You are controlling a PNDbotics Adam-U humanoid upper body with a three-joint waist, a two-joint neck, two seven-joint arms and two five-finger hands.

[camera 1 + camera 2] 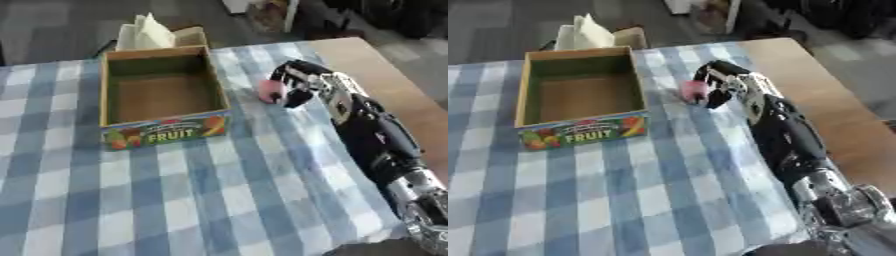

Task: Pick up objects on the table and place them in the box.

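— What is the black right hand (296, 86) doing?
— It is curling its fingers around a small pink round object (269, 90), just right of the open cardboard fruit box (163, 131) on the blue checked tablecloth (219, 200).

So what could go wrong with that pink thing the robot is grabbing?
The pink thing is small and only partly inside the right hand, so it might slip out and roll across the cloth. The box has tall walls, so the hand might bump the near wall and push the box.
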